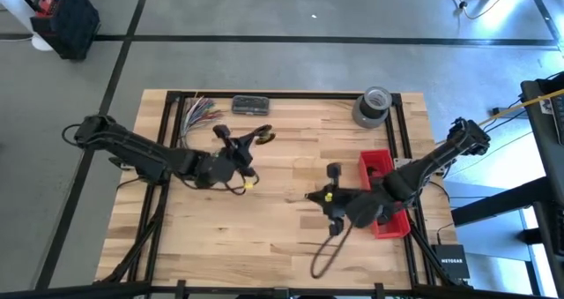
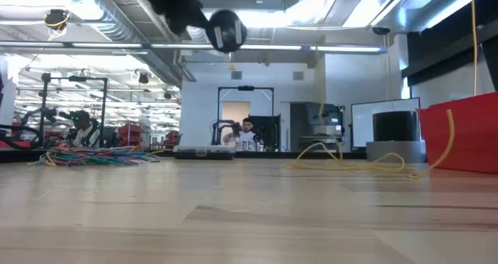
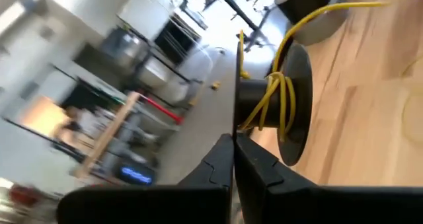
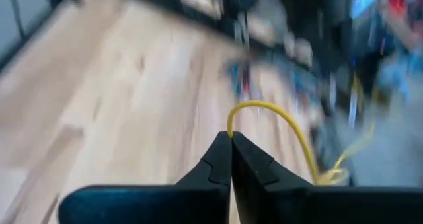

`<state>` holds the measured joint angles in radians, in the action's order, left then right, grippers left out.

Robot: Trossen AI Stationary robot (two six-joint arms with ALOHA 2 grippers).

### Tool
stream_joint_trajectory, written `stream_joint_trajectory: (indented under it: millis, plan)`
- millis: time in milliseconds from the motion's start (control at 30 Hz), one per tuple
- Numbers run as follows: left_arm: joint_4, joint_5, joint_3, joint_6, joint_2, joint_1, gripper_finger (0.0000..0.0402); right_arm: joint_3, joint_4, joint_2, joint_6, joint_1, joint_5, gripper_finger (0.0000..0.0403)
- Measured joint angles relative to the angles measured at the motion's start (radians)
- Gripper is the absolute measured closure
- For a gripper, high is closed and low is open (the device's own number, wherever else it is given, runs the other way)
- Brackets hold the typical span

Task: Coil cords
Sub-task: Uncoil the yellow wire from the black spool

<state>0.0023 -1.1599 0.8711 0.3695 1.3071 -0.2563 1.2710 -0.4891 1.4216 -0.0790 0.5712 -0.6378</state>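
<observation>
A black spool carries turns of thin yellow cord on its hub. My left gripper, shut on the spool, holds it above the table's middle left; in the low view the spool hangs high. From the hub, the cord runs off toward the far right. My right gripper is shut on the cord, raised over the table's right middle beside the red bin. More slack cord lies on the wood. My left gripper pinches the rim of the spool's nearer thin flange between its two fingers, coming at it nearly level. The spool is lifted clear of the table, its axis lying roughly level. My right gripper pinches a single strand of the yellow cord at its fingertips, slanting downward. From the tips the cord arcs up and over, then drops away slack.
A red bin stands at the right edge and a grey tape roll at the far right. A bundle of multicoloured wires and a dark box lie at the far left. A dark cable loop hangs from my right wrist near the front.
</observation>
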Motion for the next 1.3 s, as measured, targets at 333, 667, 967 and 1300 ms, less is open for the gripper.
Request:
stream_joint_trajectory:
  millis: [333,667,967,1300]
  plan:
    - [0.069,-0.113,0.0,0.219,0.0,-0.162,0.0402,-0.27,-0.033,0.003,0.394,-0.06,0.021,0.0397]
    - [0.068,-0.08,0.0,0.206,-0.001,-0.175,0.0402,-0.176,-0.164,-0.003,0.447,-0.158,0.247,0.0361]
    - [0.077,-0.053,0.0,0.192,-0.003,-0.195,0.0402,-0.176,-0.216,-0.002,0.397,-0.213,0.252,0.0259]
    - [0.132,0.102,0.0,0.188,-0.004,-0.169,0.0402,-0.309,0.396,0.032,0.131,-0.348,0.185,0.0281]
